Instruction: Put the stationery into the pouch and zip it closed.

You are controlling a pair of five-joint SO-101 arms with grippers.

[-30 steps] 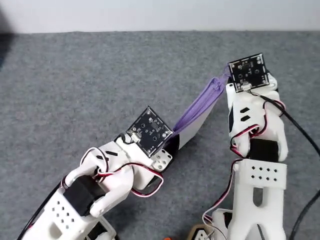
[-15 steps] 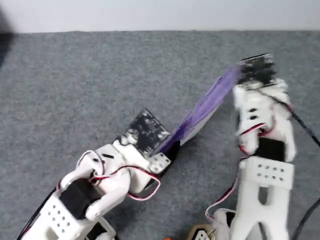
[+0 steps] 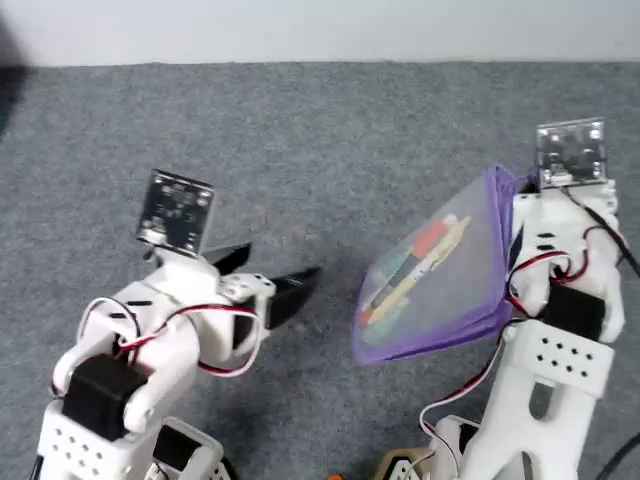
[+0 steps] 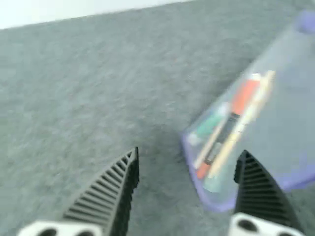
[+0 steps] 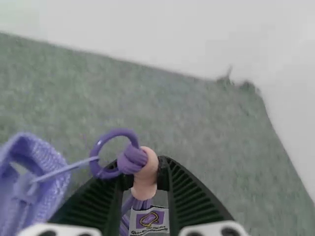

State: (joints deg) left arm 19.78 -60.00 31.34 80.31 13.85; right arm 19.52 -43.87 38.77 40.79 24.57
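The purple see-through pouch hangs tilted off the carpet beside the right arm, with several pens and markers inside it. My right gripper is shut on the pouch's zipper pull, a purple ring with a peach bead; the pouch's corner shows beside it. My left gripper stands open and empty over the carpet, a short way left of the pouch. In the left wrist view the open fingers frame the carpet, and the pouch with its stationery lies beyond them.
Grey carpet covers the table, with a white wall along the far edge. Red, white and black cables loop along both arms. An orange-brown object peeks in at the bottom edge between the arms.
My left gripper has let go of the pouch, opened and drawn back to the left. The right arm has swung right with the pouch, which now hangs broadside up from its zipper pull.
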